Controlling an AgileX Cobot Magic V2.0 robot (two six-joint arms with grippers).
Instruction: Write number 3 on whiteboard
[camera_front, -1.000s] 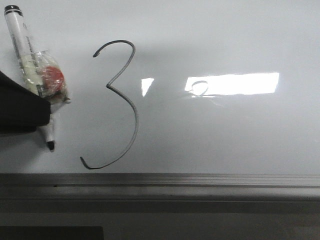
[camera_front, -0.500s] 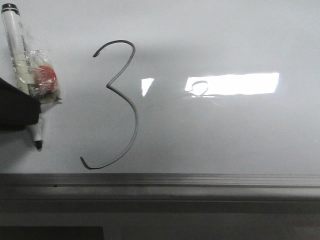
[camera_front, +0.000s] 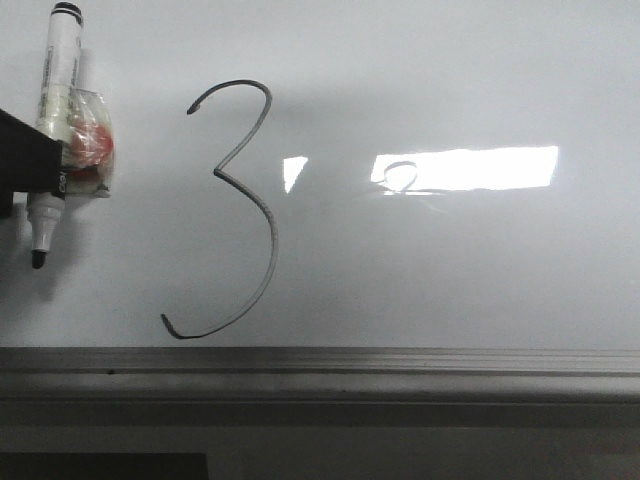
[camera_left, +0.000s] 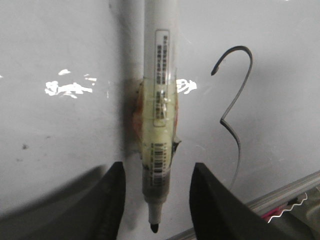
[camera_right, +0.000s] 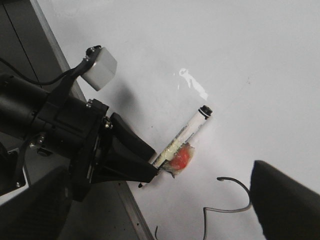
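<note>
The number 3 is drawn in thin black line on the whiteboard. It also shows in the left wrist view and the right wrist view. A white marker with a red lump taped to it lies left of the 3, its black tip toward the near frame. My left gripper is open. The marker sits between its fingers with a gap on each side. In the front view only its dark edge shows. My right gripper is open and empty above the board.
The grey metal frame runs along the board's near edge. A bright rectangular glare lies right of the 3. In the right wrist view the left arm reaches over the frame to the marker.
The marker has swung from leaning to nearly upright and shifted left. My left gripper has drawn back to the left, so less of it shows. The 3 is unchanged.
</note>
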